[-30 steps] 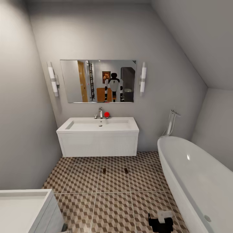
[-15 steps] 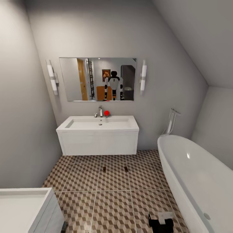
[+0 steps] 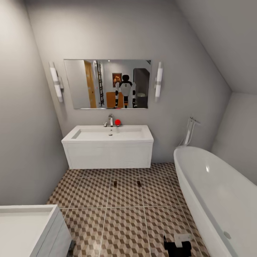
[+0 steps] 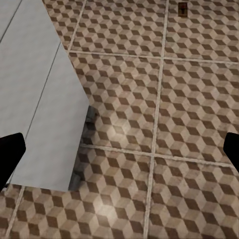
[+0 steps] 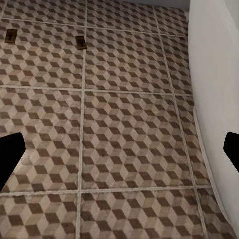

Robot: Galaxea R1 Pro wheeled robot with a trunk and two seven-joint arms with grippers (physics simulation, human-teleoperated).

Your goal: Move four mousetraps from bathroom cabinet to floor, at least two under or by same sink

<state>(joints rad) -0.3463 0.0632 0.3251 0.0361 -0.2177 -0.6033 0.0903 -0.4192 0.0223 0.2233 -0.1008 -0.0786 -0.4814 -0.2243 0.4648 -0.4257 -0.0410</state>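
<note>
Two mousetraps (image 3: 115,184) (image 3: 139,183) lie side by side on the cube-patterned bathroom floor (image 3: 125,221), just in front of the white sink (image 3: 110,134) and its wall-hung vanity. The right wrist view shows both mousetraps (image 5: 11,35) (image 5: 80,42) far ahead. The left wrist view catches one mousetrap (image 4: 182,7). My left gripper (image 4: 119,152) and right gripper (image 5: 119,152) hang over bare tiles, both open and empty. The right gripper (image 3: 177,246) sits at the lower edge of the head view. In the mirror (image 3: 107,84), an orange-brown cabinet is reflected behind the robot.
A white oval bathtub (image 3: 217,192) runs along the right side, with its wall (image 5: 214,74) close to my right gripper. A white square fixture (image 3: 25,228) stands at the lower left, beside my left gripper (image 4: 45,99). Grey walls close in on the left and back.
The whole head picture has shifted slightly upward, so the camera has moved. The two mousetraps on the floor stay where they were.
</note>
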